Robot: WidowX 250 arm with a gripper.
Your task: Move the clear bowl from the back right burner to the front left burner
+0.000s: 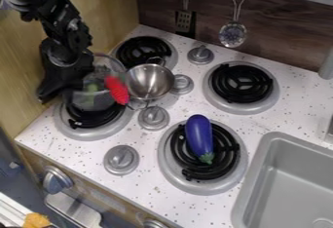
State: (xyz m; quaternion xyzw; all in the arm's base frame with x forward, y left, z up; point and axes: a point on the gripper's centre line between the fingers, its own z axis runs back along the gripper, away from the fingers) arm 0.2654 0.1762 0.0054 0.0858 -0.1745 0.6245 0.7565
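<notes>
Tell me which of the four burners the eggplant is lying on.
The burner closest to the gray sink; it alone has the eggplant across its black coil.

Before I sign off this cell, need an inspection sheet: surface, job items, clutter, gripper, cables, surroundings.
Surface: speckled white counter, four coil burners, grey sink at right.
Job's things: see-through container over the front left burner; red item at its right side, near the metal pot.
Clutter: purple eggplant on the front right burner.
Gripper: upper left, right by the container; grasp can't be confirmed.
Cables: nothing seen.
Surroundings: slotted turner and skimmer hang at the back wall.
</notes>
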